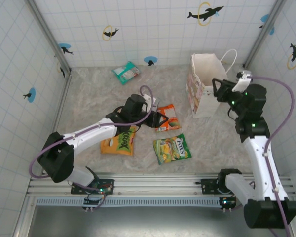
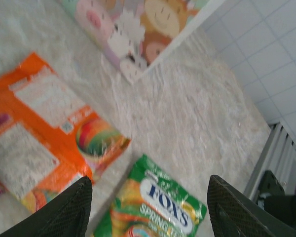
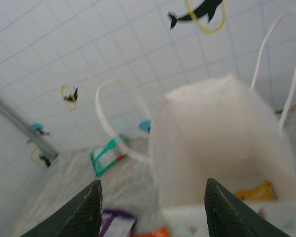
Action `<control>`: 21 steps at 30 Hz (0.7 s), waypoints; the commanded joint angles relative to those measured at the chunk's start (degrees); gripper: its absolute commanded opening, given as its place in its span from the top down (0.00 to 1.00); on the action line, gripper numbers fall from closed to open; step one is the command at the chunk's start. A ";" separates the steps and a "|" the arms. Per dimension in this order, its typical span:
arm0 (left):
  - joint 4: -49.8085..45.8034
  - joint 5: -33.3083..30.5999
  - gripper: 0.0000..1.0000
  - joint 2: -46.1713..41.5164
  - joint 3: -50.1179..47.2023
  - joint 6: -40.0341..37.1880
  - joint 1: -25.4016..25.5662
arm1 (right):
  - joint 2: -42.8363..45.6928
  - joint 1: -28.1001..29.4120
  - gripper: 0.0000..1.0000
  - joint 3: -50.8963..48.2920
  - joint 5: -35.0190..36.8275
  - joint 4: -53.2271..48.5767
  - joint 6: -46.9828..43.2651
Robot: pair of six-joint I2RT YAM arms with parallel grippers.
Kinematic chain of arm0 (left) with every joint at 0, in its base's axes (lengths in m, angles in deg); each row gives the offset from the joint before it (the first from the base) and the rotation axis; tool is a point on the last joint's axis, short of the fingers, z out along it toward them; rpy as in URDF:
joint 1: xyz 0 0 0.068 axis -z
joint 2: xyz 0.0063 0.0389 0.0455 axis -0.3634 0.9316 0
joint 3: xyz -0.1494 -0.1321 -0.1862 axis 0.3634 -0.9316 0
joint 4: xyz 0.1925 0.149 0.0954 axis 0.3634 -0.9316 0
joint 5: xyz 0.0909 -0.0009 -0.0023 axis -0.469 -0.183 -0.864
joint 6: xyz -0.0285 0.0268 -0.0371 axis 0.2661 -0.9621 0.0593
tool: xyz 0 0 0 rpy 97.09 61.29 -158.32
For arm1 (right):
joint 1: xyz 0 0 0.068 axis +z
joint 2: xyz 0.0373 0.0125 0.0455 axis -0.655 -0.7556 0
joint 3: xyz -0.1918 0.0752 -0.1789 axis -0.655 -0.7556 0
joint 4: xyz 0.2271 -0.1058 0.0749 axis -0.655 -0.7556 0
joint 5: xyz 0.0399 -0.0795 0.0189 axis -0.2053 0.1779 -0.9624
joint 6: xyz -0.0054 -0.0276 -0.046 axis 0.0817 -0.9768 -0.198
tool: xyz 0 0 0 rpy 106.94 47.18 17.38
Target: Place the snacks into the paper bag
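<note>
At the far right of the surface (image 1: 96, 94) the bag (image 1: 203, 91) stands upright. The right jaws hang just over its mouth, spread partway and empty. A yellow packet (image 3: 255, 190) lies inside at the bottom. The left jaws hover high over mid-surface, well apart and holding nothing, above the orange-red packet (image 2: 44, 128) and the green packet (image 2: 153, 210), which lie just beside each other.

Closing there would catch only air. A rope handle (image 3: 116, 133) loops close to the right jaws; hooking it on withdrawal would likely tip the bag.

Bare surface between packets and bag leaves an open route. The teal packet (image 1: 127, 72) sits near the far wall, and the big orange packet (image 1: 119, 143) is partly under the left arm.
</note>
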State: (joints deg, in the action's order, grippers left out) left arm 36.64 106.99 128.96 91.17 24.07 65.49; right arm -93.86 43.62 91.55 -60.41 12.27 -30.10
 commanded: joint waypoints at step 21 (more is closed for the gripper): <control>-2.60 13.93 0.39 -1.09 -21.23 18.14 -0.59 | 9.12 23.15 0.44 -35.47 -3.06 -6.60 18.30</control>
State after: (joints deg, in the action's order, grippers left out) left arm 30.65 118.94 128.61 71.06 38.74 65.34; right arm -84.79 66.11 58.89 -63.41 0.99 -15.26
